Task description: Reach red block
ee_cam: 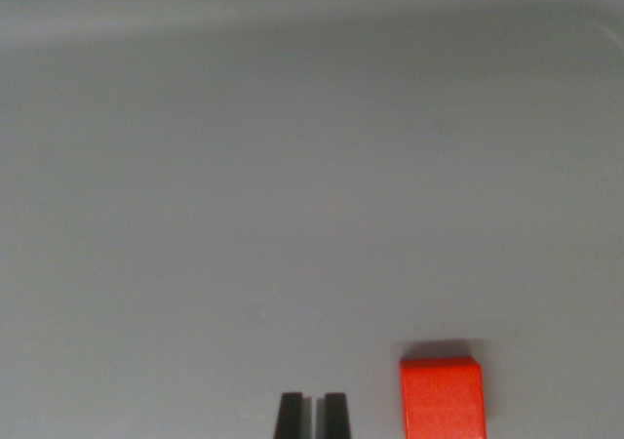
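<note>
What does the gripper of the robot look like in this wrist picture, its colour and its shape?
Only the tips of the gripper show, at the bottom edge of the wrist view. They are two black, flat-topped fingers, narrow and straight-sided, with a thin grey gap between them. No cable, marking or other part of the arm is in view.

A plain grey surface [292, 195] fills nearly the whole wrist view. It is smooth and matte, with no markings or pattern. Near the top edge a paler, soft-edged band [292, 15] curves across from the wrist view's left to its right, slightly brighter than the grey below it. Whether that band is a wall or only lighter lighting cannot be told.
</note>
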